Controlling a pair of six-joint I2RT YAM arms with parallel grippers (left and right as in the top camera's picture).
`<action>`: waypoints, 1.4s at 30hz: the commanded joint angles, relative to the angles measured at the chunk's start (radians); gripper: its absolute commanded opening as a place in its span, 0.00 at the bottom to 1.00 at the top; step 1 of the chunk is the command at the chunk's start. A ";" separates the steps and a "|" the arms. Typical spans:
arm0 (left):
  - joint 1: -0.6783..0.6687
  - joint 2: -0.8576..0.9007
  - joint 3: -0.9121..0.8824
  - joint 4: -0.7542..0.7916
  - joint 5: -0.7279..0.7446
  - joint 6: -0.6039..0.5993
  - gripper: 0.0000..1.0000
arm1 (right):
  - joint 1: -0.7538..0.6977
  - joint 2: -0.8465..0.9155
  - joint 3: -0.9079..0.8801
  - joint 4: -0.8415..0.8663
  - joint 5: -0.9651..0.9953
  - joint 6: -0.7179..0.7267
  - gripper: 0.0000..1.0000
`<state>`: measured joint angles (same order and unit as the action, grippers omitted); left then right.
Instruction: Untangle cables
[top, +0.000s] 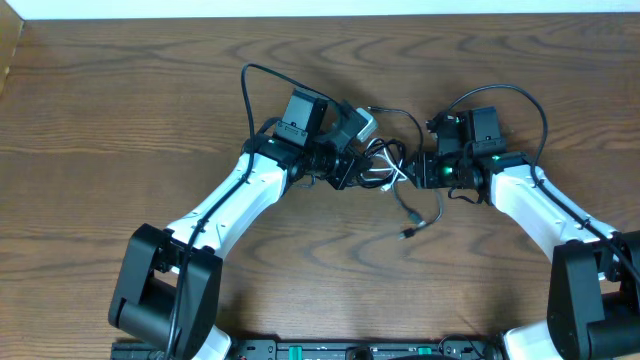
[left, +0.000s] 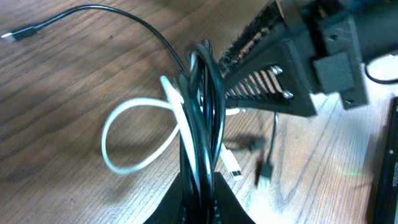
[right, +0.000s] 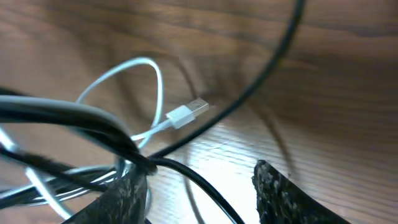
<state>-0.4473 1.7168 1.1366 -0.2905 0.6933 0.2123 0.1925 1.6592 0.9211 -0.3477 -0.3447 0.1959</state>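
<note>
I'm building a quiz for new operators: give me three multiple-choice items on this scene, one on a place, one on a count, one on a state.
1. Where is the tangle? A between left gripper and right gripper; B far left; C front edge.
2. How many cable colours in it? A one; B two; C three.
3. The left gripper is: A shut on the tangle; B open; C unseen.
Key: A, overhead shows it between them; B, black cable and white cable; A, its fingers pinch the cords in the left wrist view.
</note>
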 joint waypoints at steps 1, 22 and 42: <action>0.003 -0.024 -0.007 0.001 0.035 0.028 0.07 | -0.006 -0.019 0.014 -0.005 0.125 0.021 0.52; 0.004 -0.024 -0.007 0.132 -0.220 -0.898 0.08 | -0.018 -0.121 0.014 -0.142 -0.276 0.013 0.54; 0.005 -0.024 -0.007 0.143 -0.204 -1.603 0.08 | 0.233 -0.119 0.012 -0.032 0.112 0.650 0.30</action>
<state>-0.4469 1.7168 1.1362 -0.1520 0.4835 -1.2934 0.3813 1.5326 0.9264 -0.3939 -0.3672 0.7074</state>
